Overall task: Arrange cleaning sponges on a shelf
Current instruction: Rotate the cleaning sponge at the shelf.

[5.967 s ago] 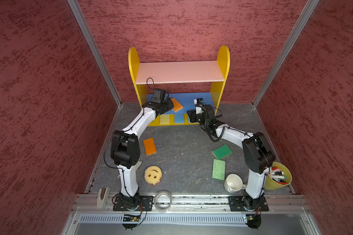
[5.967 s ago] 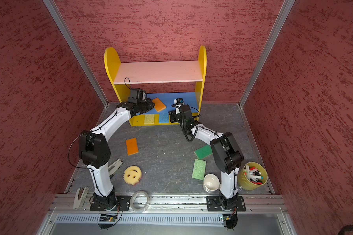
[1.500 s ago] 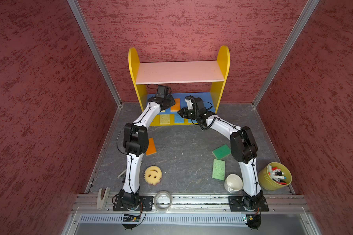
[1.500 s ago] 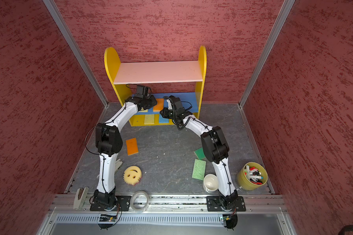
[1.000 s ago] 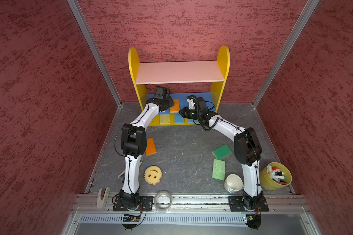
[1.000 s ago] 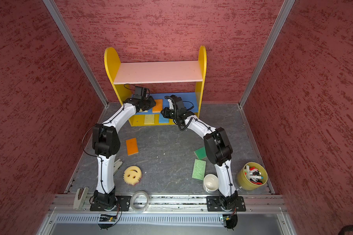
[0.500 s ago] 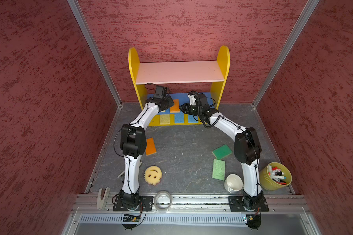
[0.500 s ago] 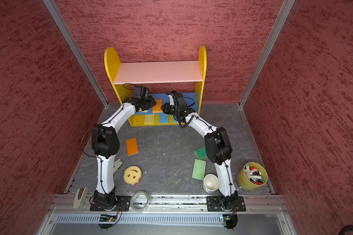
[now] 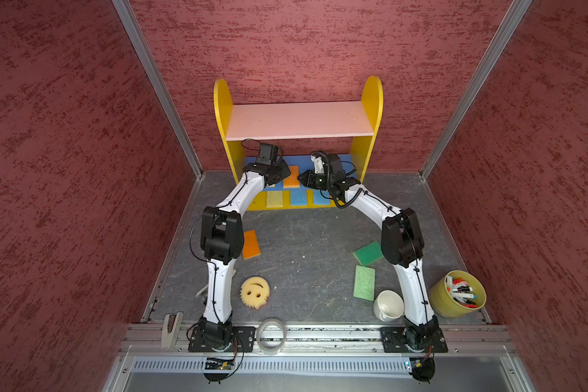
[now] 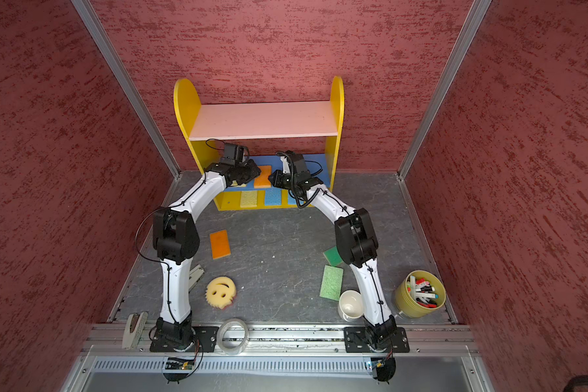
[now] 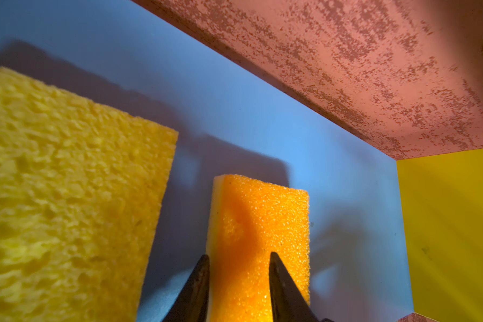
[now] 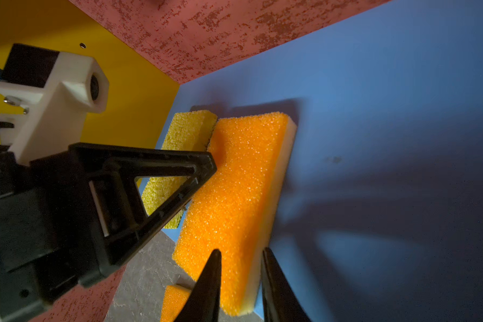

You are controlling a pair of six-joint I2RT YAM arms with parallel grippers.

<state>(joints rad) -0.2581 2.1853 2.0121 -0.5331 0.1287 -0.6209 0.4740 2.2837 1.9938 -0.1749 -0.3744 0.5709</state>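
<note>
The shelf (image 9: 299, 120) stands at the back wall. An orange sponge (image 9: 291, 176) (image 10: 262, 177) sits at the front edge of its blue middle board (image 11: 262, 111), one end overhanging. My left gripper (image 9: 287, 172) (image 11: 239, 255) is part open at its left side, and my right gripper (image 9: 301, 177) (image 12: 240, 249) is part open at its right side. A yellow sponge (image 11: 67, 181) (image 12: 184, 133) lies beside it. On the yellow base lie a yellow sponge (image 9: 274, 198) and two blue ones (image 9: 298, 197). On the floor lie another orange sponge (image 9: 251, 244), a smiley sponge (image 9: 255, 292) and two green sponges (image 9: 368, 253) (image 9: 364, 282).
A white mug (image 9: 388, 305) and a yellow cup of markers (image 9: 457, 293) stand near the right arm's base. A clear tape ring (image 9: 271, 336) lies on the front rail. Red walls close in on both sides.
My right gripper has moved left and farther in over the middle board and now sits at the orange sponge's right side. The left gripper has stayed at the sponge.
</note>
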